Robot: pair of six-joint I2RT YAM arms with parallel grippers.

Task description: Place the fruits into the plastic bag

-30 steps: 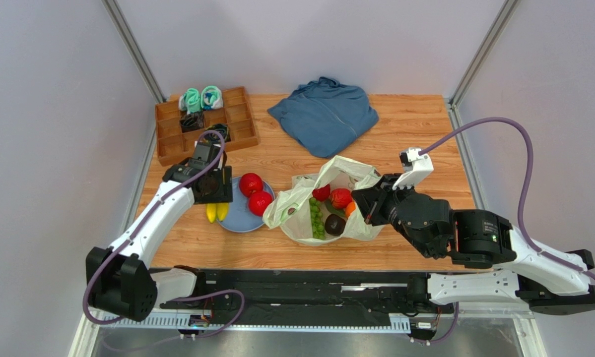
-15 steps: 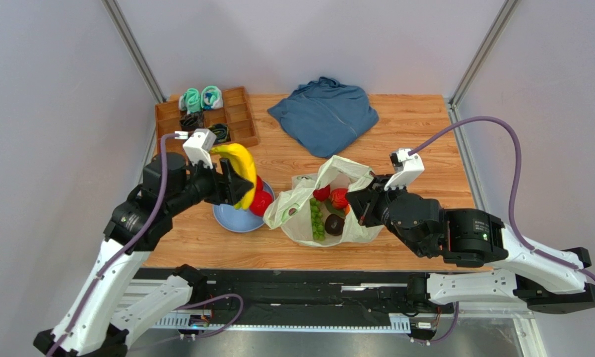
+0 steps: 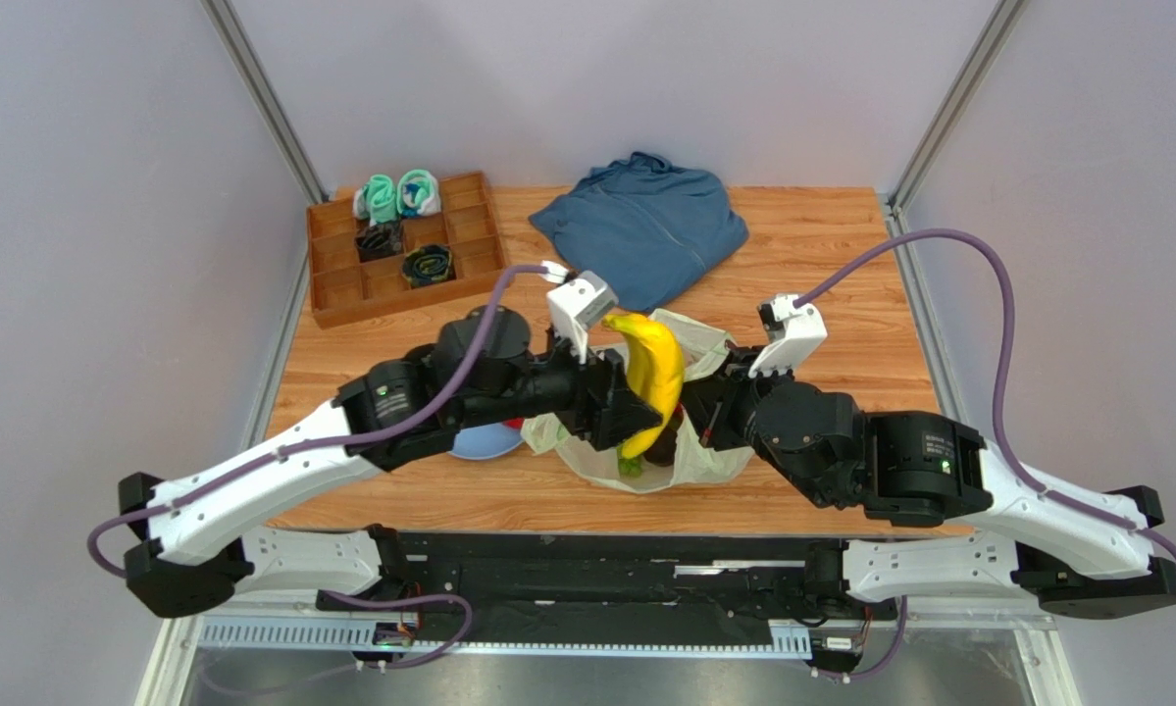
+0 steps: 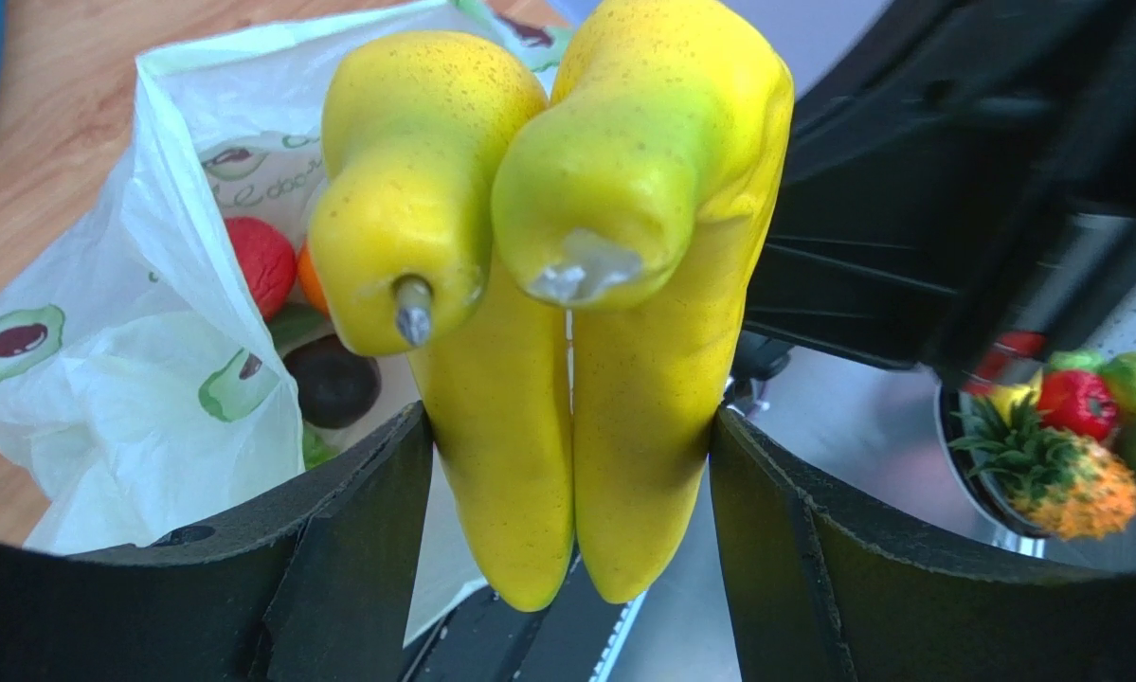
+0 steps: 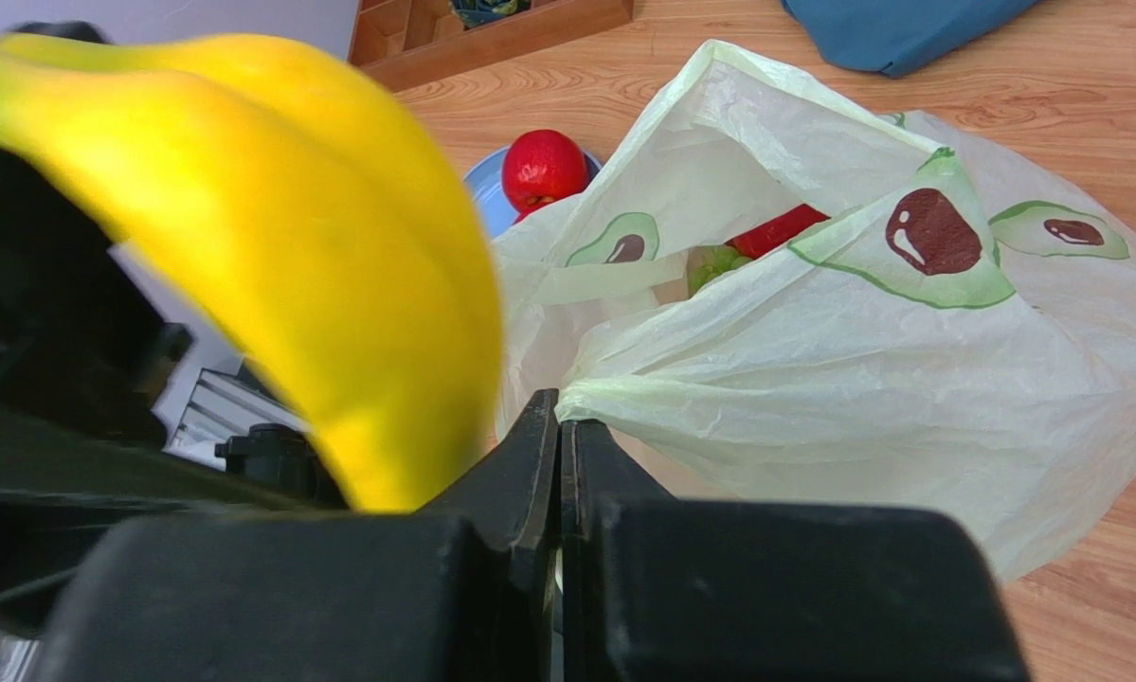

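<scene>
My left gripper [image 3: 626,400] is shut on the yellow banana [image 3: 650,380] and holds it above the open mouth of the pale-green plastic bag [image 3: 697,341]. In the left wrist view the banana [image 4: 559,284] sits between both black pads, with the bag [image 4: 146,355] below holding a red fruit [image 4: 263,263], the orange [image 4: 313,277] and the dark avocado [image 4: 331,381]. My right gripper [image 5: 561,426] is shut on the bag's edge [image 5: 815,384], holding it up. A red fruit [image 5: 545,166] lies on the blue plate [image 5: 491,192].
A folded blue garment [image 3: 641,228] lies at the back. A wooden compartment tray [image 3: 402,243] with rolled socks stands back left. The blue plate [image 3: 476,441] is mostly hidden under my left arm.
My left arm has swung right from the plate, carrying the banana to above the bag's mouth. The right gripper has stayed on the bag's edge.
</scene>
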